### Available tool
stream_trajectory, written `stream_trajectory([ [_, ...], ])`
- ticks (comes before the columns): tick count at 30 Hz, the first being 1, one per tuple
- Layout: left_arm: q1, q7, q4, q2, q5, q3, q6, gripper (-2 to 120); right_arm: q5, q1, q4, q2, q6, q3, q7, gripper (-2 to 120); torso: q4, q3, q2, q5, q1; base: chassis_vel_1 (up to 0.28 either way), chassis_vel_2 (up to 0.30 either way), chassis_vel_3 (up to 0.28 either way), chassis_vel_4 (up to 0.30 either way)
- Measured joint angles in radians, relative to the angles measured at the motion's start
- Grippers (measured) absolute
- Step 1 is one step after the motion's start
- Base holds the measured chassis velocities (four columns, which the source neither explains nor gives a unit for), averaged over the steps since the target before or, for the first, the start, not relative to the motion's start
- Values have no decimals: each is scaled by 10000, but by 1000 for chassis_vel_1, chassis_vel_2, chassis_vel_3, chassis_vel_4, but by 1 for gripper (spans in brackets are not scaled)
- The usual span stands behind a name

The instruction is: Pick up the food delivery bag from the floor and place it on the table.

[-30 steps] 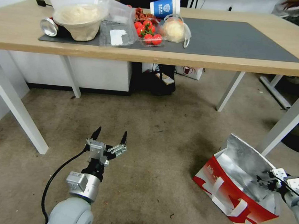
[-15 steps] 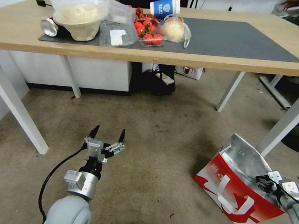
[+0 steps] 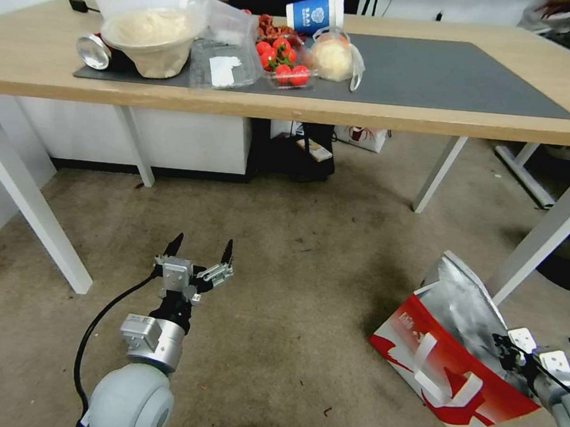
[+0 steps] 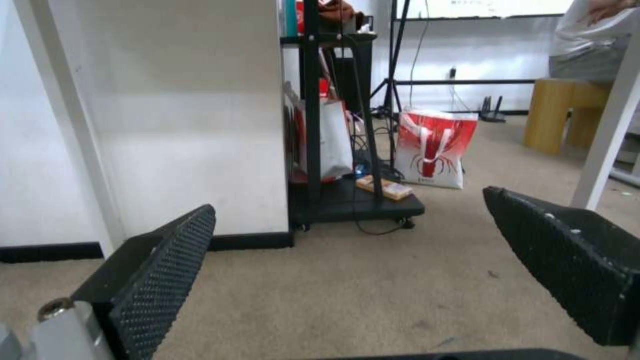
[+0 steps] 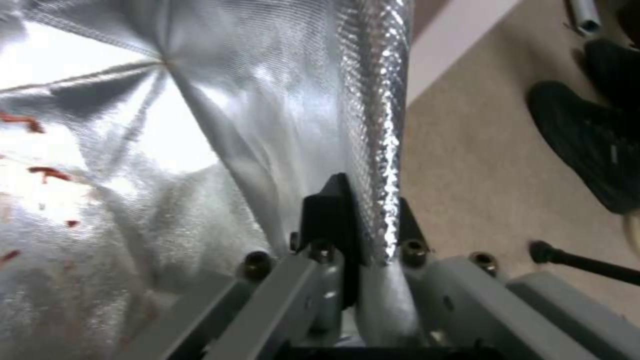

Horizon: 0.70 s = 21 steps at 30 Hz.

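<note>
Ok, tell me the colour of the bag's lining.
Silver foil, clearest in the right wrist view, where the right gripper pinches the bag wall.

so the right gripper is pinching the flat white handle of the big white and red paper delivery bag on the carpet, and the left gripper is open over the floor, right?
Not quite. The right gripper is shut on the silver foil-lined wall at the mouth of the large white and red paper delivery bag, not on its flat white handle; the right wrist view shows the foil edge clamped. The rest stands: the bag is on the brownish-grey carpet, and the left gripper is open above the bare floor.

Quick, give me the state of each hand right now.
Left hand: open, empty, above the carpet.
Right hand: shut on the food delivery bag's foil-lined wall.
</note>
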Motion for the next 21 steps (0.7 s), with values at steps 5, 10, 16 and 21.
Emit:
stream_trajectory([
  [5, -64, 6, -65, 2, -5, -101, 174, 100, 619, -286, 407, -183, 220, 75, -487, 0, 1, 0, 0, 1, 0, 0, 0, 0, 0],
  [10, 22, 13, -209, 9, 28, -278, 317, 100, 1784, -721, 1031, -588, 290, 135, -1124, 0, 1, 0, 0, 0, 0, 0, 0, 0, 0],
  [16, 315, 11, -453, -18, 118, -647, 375, 100, 3260, -1170, 1827, -1197, -73, 204, -1563, 0, 0, 0, 1, 0, 0, 0, 0, 0, 0],
  [21, 884, -3, -931, -216, 343, -1216, 394, 100, 5029, -1482, 2694, -2191, -489, 161, -2184, 0, 3, 0, 1, -1, 0, 0, 0, 0, 0],
])
